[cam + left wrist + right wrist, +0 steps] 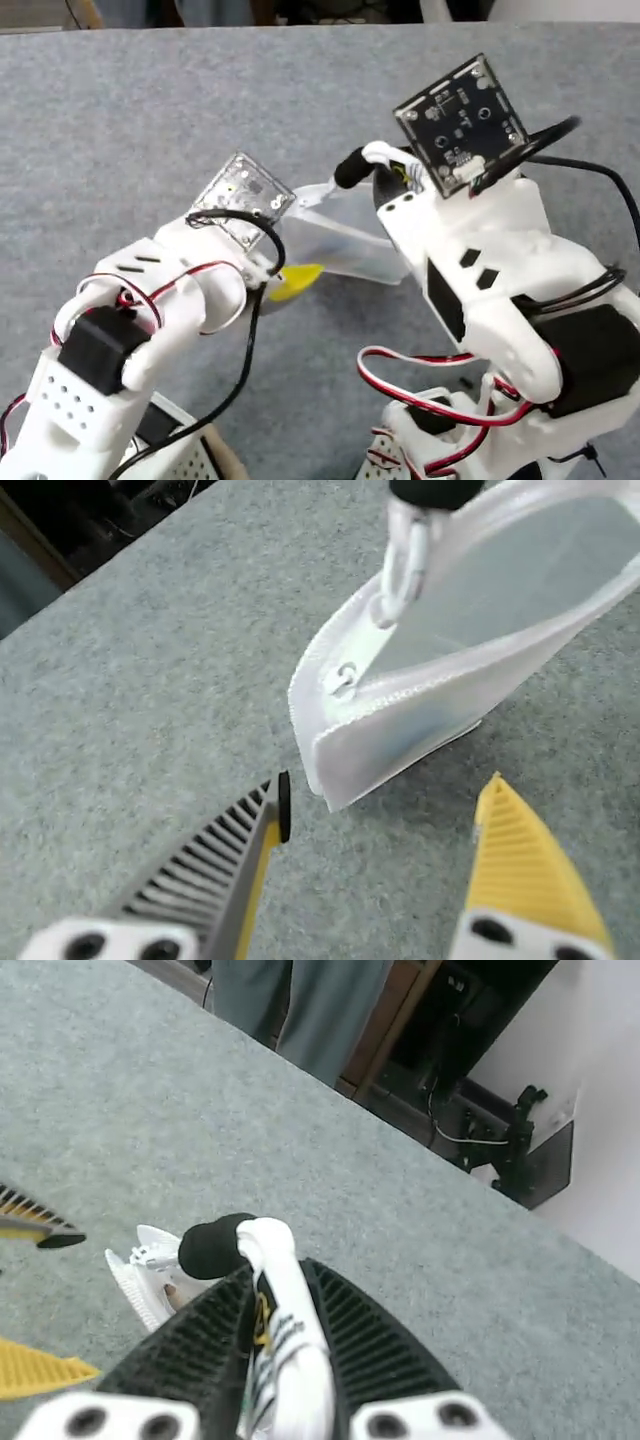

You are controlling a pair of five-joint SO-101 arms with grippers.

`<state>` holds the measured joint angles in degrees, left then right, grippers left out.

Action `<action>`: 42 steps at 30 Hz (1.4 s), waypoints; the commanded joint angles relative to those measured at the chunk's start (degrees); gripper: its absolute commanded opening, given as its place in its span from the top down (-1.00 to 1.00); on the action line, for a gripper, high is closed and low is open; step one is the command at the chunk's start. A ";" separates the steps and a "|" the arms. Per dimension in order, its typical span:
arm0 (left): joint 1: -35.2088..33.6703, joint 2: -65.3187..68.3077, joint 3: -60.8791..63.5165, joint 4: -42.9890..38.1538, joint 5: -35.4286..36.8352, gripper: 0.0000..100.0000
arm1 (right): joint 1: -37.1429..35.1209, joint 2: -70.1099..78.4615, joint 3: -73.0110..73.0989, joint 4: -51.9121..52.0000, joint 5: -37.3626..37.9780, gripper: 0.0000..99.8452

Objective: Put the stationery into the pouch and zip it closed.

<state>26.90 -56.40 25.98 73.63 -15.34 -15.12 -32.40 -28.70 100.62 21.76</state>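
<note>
on grey table (150, 100) | left hand (390, 795) spread beside pouch (400, 730) corner | right hand (275, 1270) pinching white strap at pouch mouth

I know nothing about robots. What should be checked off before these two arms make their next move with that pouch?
1. Is the right tool shut on the pouch's white strap? Ok.
2. Is the left tool open with nothing in it? Ok.
3. Is a corner of the pouch just ahead of the open left tool, untouched? Ok.
4. Is the mouth of the pouch open? Ok.
5. Is the zip pull exposed at that corner? Ok.
</note>
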 commanded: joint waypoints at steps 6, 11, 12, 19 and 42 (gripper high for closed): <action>-0.48 -0.62 0.22 -7.38 -7.03 0.38 | -0.53 -0.40 -1.71 0.53 1.32 0.98; -0.75 -0.53 2.07 -12.04 -9.93 0.38 | -0.53 -0.40 -1.54 0.62 2.02 0.98; -0.48 -0.53 3.21 -13.01 -10.11 0.38 | -0.53 -0.40 -0.92 0.62 2.02 0.98; -0.31 -0.53 12.53 -21.89 -9.93 0.39 | -4.48 -1.19 3.30 0.53 2.02 0.98; 4.97 -0.70 14.11 -24.97 -9.67 0.93 | -7.03 -1.80 7.69 0.35 1.85 0.98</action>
<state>31.47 -56.22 41.01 49.01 -24.57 -21.80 -33.63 -21.14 100.97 23.25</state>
